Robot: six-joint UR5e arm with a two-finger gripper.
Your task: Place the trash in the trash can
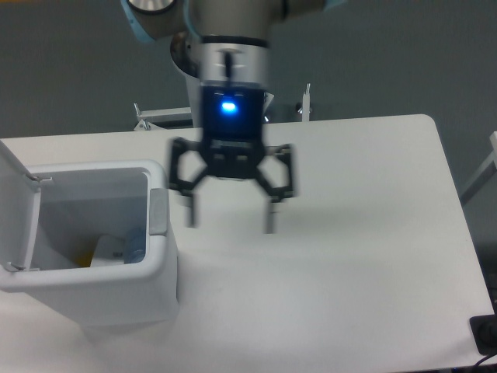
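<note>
The white trash can stands at the table's left front with its lid swung open to the left. Inside it, low at the right, I see the bluish bottle lying next to a white piece with a bit of yellow. My gripper hangs open over the table, to the right of the can and clear of it, with nothing between its fingers. It is motion-blurred.
The white table runs to a rounded corner at the far right. A grey tab sits on the can's right side. The arm's base post and metal brackets stand behind the table's back edge.
</note>
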